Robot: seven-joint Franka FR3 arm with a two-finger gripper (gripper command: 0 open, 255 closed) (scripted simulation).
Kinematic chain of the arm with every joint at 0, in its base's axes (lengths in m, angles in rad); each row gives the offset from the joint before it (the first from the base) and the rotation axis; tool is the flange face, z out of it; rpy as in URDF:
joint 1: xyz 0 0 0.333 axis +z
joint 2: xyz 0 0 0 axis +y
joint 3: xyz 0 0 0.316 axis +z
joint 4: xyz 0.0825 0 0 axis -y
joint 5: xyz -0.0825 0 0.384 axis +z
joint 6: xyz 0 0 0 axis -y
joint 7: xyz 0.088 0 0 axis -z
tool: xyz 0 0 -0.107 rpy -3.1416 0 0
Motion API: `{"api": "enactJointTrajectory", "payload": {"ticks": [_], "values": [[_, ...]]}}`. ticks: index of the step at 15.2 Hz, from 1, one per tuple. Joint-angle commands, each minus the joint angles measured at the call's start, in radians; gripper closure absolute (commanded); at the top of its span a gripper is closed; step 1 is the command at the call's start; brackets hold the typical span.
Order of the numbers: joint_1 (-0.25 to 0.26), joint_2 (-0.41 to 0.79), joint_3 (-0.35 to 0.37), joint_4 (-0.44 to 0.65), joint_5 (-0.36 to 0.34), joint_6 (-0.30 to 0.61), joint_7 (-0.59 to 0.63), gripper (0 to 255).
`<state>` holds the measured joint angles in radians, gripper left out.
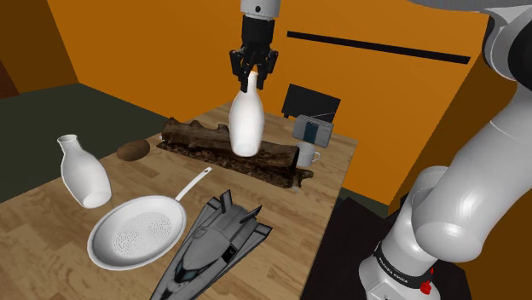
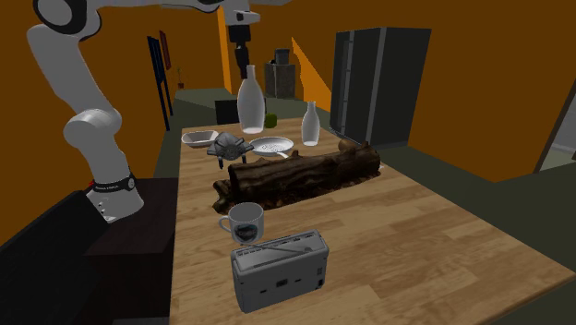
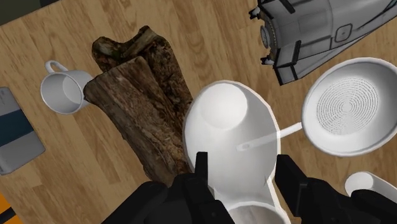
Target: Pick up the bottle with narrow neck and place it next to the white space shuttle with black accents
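Observation:
My gripper (image 1: 252, 78) is shut on the narrow neck of a white bottle (image 1: 245, 124), which hangs upright in the air above the dark log (image 1: 230, 147). In the wrist view the fingers (image 3: 203, 172) clasp the bottle (image 3: 232, 140) from both sides, with its wide body below them. The space shuttle (image 1: 213, 243), grey and white with black parts, lies on the wooden table (image 1: 51, 247) near its front edge, toward the stand. It lies beside the white pan (image 1: 136, 232). From the second exterior view the bottle (image 2: 249, 106) hangs above the shuttle (image 2: 229, 145).
A second white bottle (image 1: 83, 170) stands at the shoulder view's left, with a brown lump (image 1: 133, 151) behind it. A mug (image 1: 307, 156) and a grey radio (image 1: 314, 129) sit beyond the log. A small white bowl (image 2: 199, 138) lies by the shuttle.

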<state>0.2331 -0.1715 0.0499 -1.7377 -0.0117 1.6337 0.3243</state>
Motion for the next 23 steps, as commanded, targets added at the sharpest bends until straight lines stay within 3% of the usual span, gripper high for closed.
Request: {"api": "enactJointTrajectory", "payload": {"ticks": [1, 23], "values": [[0.000, -0.008, 0.000, -0.038, 0.000, 0.031, 0.000, 255], [0.001, -0.021, 0.000, -0.349, 0.000, 0.329, 0.004, 255]]}}
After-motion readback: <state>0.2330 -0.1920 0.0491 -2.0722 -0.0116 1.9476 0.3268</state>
